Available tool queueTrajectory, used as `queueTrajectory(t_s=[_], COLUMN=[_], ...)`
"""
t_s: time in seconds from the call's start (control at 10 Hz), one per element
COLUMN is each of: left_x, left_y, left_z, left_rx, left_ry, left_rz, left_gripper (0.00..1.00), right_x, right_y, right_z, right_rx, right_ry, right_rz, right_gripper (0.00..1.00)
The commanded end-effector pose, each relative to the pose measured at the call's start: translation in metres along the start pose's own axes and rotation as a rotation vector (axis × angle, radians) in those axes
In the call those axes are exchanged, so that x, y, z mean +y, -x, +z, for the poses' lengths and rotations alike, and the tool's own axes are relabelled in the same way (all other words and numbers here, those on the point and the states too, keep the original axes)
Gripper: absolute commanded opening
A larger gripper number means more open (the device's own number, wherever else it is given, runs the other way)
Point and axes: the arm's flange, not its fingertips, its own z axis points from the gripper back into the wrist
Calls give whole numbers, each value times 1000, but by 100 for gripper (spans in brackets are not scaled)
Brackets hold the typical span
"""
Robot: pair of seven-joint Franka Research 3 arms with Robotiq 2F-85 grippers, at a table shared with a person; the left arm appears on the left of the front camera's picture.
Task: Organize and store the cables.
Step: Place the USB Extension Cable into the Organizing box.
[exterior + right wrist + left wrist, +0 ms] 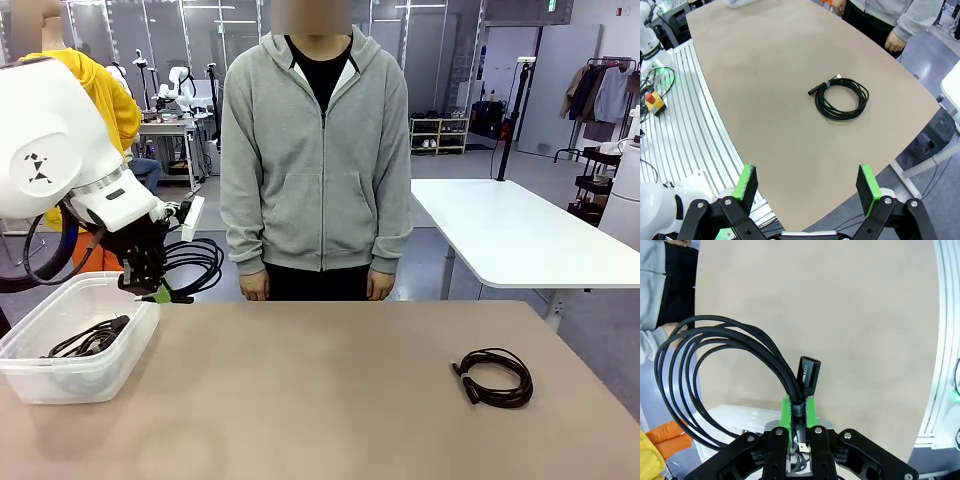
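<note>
My left gripper (158, 292) hangs above the far corner of a clear plastic bin (40, 378) at the table's left, shut on a coiled black cable (196, 265) whose loops stick out toward the person. In the left wrist view the green pads (786, 412) pinch the cable's bundled part just below its plug (809, 376), and the loops (700, 375) spread to the left. Another coiled cable (92, 338) lies inside the bin. A third coil (495, 376) rests on the table at the right, also seen under my right gripper (806, 182), which hovers open high above the table.
A person in a grey hoodie (318, 150) stands at the far edge of the tan table (330, 380), hands down at the sides. A white table (510, 235) stands behind at the right. A ribbed white frame (675, 125) borders the table on my side.
</note>
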Motion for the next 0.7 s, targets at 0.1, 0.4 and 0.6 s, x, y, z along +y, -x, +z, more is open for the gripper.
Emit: queueTrajectory(t_s=[0.1, 0.4, 0.6], left_x=[3, 22, 26], left_y=[-1, 71, 137], left_z=[1, 11, 19], left_rx=[16, -42, -52], left_ry=[-11, -15, -40], left_rz=[4, -11, -25], left_gripper=[13, 13, 13], right_x=[0, 0, 0], right_y=[0, 0, 0], right_z=[1, 1, 1], right_rx=[-6, -6, -6], right_ry=[-1, -1, -1], right_rz=[3, 3, 3], right_gripper=[100, 100, 100])
